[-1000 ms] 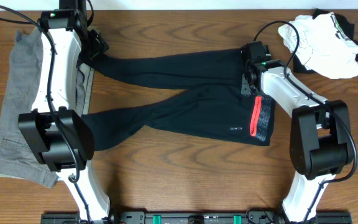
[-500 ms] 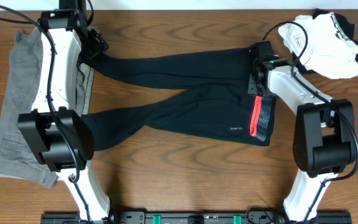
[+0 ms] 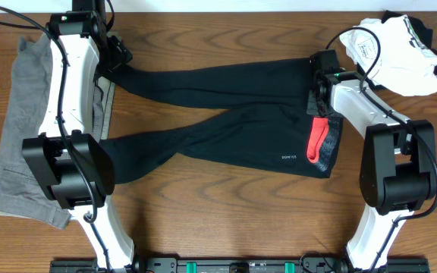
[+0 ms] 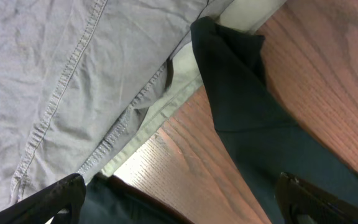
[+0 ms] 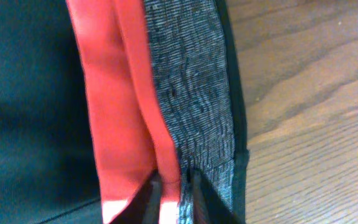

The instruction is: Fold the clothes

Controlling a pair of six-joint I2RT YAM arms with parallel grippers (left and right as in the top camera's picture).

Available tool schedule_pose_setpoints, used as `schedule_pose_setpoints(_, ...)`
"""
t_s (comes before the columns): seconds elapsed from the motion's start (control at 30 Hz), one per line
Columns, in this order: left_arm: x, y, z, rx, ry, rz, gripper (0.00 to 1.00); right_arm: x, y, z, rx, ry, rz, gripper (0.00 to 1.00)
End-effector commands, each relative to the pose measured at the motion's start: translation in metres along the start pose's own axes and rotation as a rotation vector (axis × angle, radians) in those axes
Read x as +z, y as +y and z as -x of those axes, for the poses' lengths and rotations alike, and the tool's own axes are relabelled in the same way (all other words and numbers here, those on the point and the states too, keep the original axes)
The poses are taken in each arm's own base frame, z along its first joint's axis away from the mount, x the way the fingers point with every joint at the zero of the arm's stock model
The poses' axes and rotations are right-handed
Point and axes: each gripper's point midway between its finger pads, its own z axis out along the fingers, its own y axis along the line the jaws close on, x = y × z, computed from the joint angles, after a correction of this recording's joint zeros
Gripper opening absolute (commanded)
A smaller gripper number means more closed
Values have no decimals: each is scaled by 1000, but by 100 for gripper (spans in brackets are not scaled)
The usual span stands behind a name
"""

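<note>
The black leggings (image 3: 218,114) lie spread across the table, legs pointing left and the coral-red and grey waistband (image 3: 321,142) at the right, with a small white logo (image 3: 287,158) near it. My right gripper (image 3: 319,108) is shut on the upper end of the waistband; the right wrist view shows its fingers (image 5: 176,199) pinching the coral strip (image 5: 110,93) beside the grey band (image 5: 191,93). My left gripper (image 3: 120,61) is at the upper leg's cuff. In the left wrist view its jaws (image 4: 179,205) are wide open over wood and black fabric (image 4: 241,93).
Grey trousers (image 3: 17,136) lie along the left edge under my left arm, also in the left wrist view (image 4: 55,81) with a pale hem (image 4: 166,118). A white and black garment pile (image 3: 397,49) sits at the far right corner.
My right gripper has moved right onto the waistband's upper end, which has curled so the coral strip now looks bunched. The left arm has not moved.
</note>
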Motion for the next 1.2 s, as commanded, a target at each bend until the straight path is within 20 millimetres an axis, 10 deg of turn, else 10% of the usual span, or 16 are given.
schedule_pose_setpoints(0.0,1,2,0,5,1,7,98,7,-13,-4,39,34,-18,2)
schedule_pose_setpoints(0.4,1,2,0,5,0,7,98,25,-87,-37,251,257,33,1)
schedule_pose_setpoints(0.67,1,2,0,20,0,7,98,24,-79,-34,195,255,140,1)
schedule_pose_setpoints(1.17,1,2,0,46,0,7,98,-32,-116,-25,375,215,360,1)
